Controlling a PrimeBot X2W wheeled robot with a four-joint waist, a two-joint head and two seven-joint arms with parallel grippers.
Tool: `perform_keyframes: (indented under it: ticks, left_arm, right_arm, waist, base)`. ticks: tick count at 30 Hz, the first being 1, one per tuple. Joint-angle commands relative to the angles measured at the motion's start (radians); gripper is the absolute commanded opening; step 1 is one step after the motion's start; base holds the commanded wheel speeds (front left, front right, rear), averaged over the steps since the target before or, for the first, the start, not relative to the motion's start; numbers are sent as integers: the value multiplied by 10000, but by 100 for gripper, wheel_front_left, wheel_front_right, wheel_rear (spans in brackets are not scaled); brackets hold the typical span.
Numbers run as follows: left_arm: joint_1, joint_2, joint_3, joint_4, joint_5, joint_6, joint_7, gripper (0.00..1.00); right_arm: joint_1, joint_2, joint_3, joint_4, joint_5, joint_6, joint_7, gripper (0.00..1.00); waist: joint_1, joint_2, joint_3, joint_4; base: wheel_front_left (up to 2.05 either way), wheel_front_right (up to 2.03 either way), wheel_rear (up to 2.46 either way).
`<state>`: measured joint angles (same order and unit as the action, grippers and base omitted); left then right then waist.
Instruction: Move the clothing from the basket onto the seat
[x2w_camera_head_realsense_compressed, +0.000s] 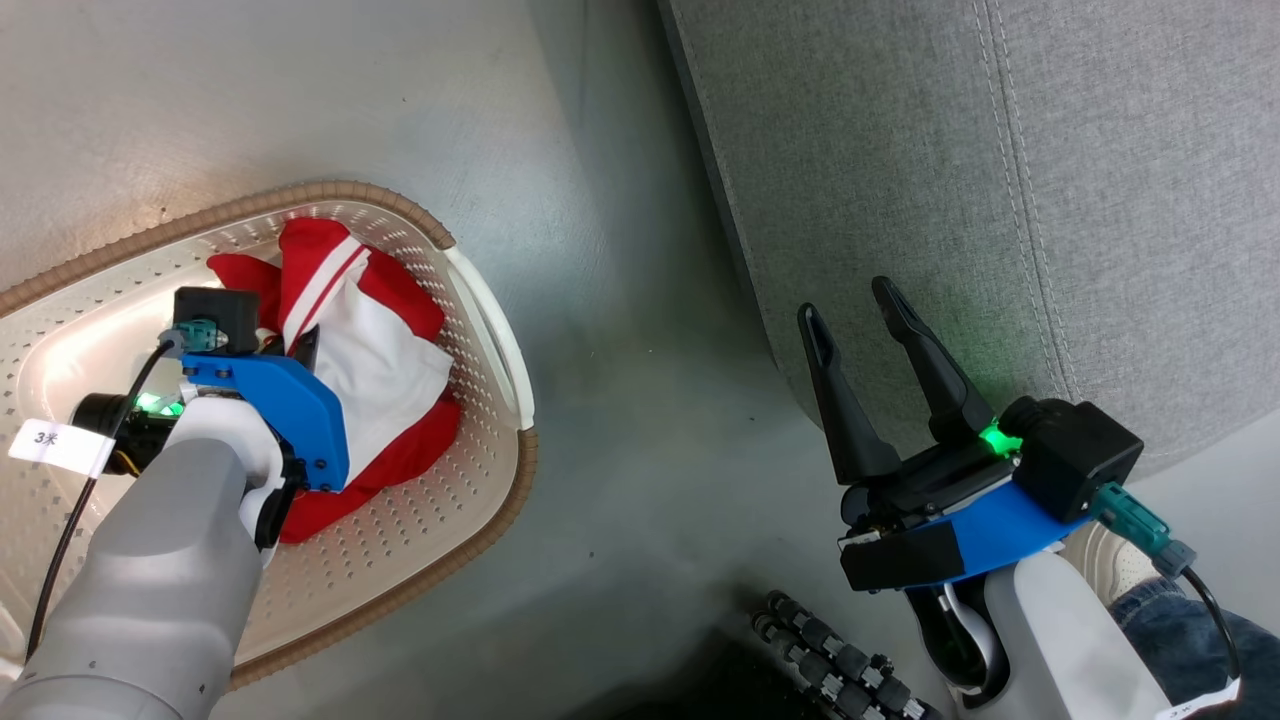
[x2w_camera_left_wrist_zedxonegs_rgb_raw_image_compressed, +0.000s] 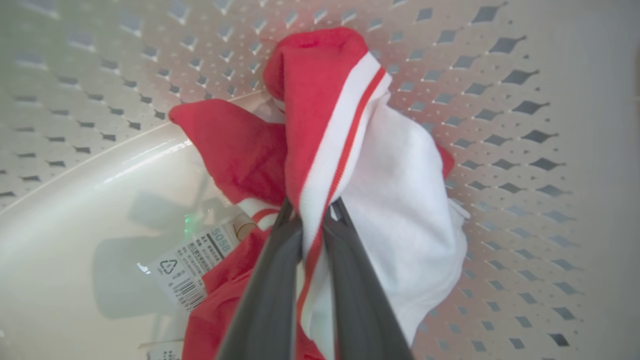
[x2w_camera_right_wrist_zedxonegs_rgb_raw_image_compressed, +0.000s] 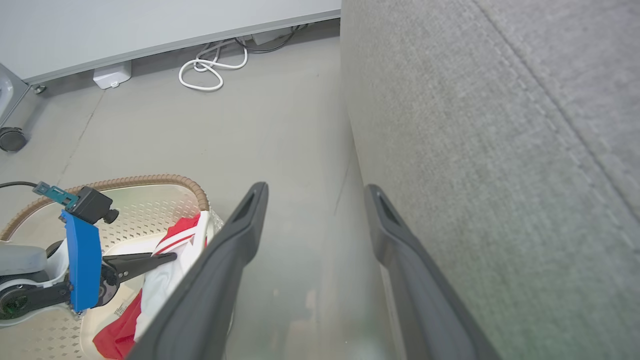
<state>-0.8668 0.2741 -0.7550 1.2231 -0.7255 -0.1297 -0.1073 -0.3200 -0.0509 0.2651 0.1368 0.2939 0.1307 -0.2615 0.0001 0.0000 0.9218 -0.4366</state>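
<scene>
Clothing (x2w_camera_head_realsense_compressed: 385, 370), a red and white bundle, lies inside the basket (x2w_camera_head_realsense_compressed: 523, 465), which stands on the floor (x2w_camera_head_realsense_compressed: 620, 400) near the seat (x2w_camera_head_realsense_compressed: 1000, 200). Whether it is one garment or two is hard to tell. The left hand (x2w_camera_left_wrist_zedxonegs_rgb_raw_image_compressed: 311, 215) is pinched tight on a white band with a red stripe, and its blue wrist mount (x2w_camera_head_realsense_compressed: 290, 400) hides part of the fabric in the head view. The right hand (x2w_camera_head_realsense_compressed: 852, 303) hangs wide open and empty by the seat's side. The basket's left part is cut off.

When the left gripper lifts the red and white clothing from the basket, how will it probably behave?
Probably floppy: the clothing folds and bunches where the left gripper pinches it. It looks light, thin fabric. Loose parts may hang down and drag over the basket rim.
</scene>
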Motion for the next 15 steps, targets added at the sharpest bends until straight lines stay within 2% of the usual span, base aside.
perform_keyframes:
  ticks: [1,9,15]
  left_arm:
    - [-207,82,-83,-43,-112,-12,-67,0]
    - [-225,285,-502,-39,-667,-12,-313,0]
    - [133,-38,-808,-114,-1112,-12,-650,0]
  right_arm:
    - [-176,9,31,-4,65,1,-47,100]
    - [-482,9,200,84,28,1,-48,100]
    - [-528,6,42,328,-335,1,-41,100]
  waist:
    - [-1,0,-4,-9]
    - [-1,0,-143,-23]
    - [-1,0,-947,465]
  base:
    - [0,0,0]
    - [0,0,0]
    - [0,0,0]
